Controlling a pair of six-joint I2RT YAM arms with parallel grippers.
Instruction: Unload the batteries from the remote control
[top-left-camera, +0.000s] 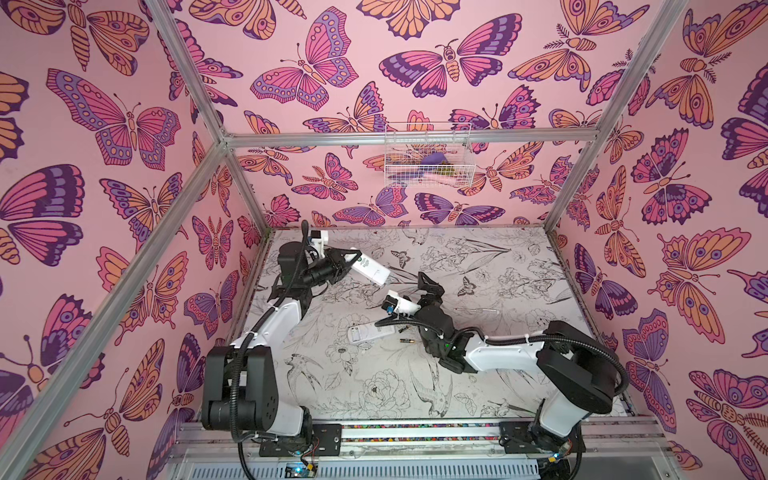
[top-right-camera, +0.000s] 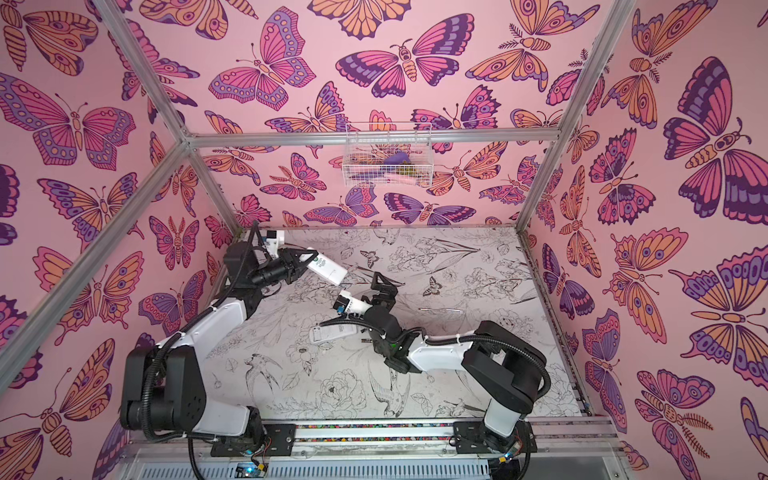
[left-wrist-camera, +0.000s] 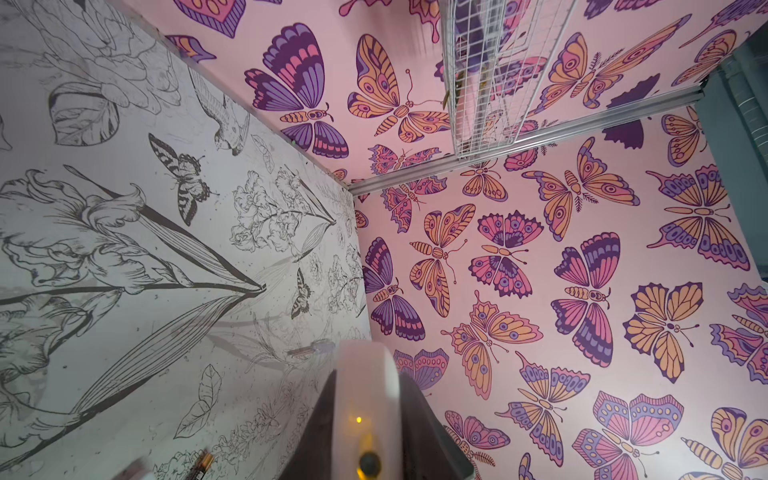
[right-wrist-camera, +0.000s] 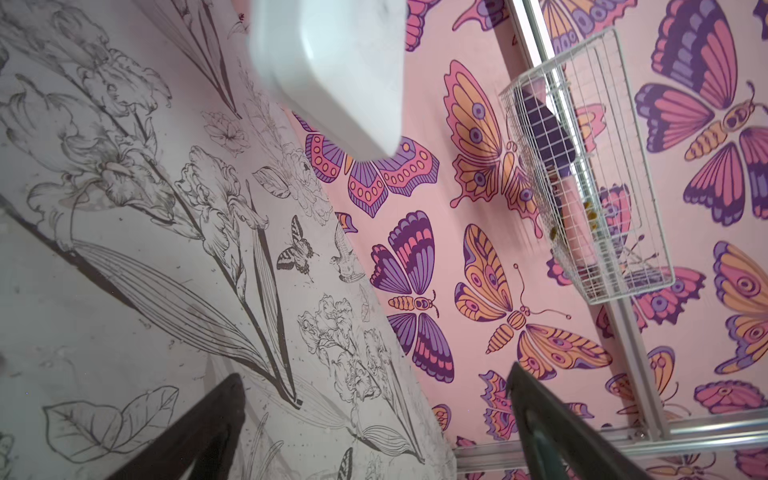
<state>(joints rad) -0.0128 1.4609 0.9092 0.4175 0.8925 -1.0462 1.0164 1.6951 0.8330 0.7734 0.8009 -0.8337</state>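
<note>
Both top views are showing the left gripper (top-left-camera: 348, 265) pinching the white remote (top-left-camera: 372, 269), raised at far left; the right gripper (top-left-camera: 430, 291) is hanging spread and empty near its tip. Two batteries (top-left-camera: 409, 340) are lying on the table (top-left-camera: 353, 386) near the middle, seemingly unloaded; whether others are remaining inside is unclear.

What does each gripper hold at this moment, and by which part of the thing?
The left gripper holds the white remote by one end, the rest jutting out free. The right gripper is open and holds nothing.

batteries (top-left-camera: 409, 340): two, black, gold-ended, lying on table (top-left-camera: 519, 374) | remote control (top-left-camera: 371, 269): white, aloft, tilted
</note>
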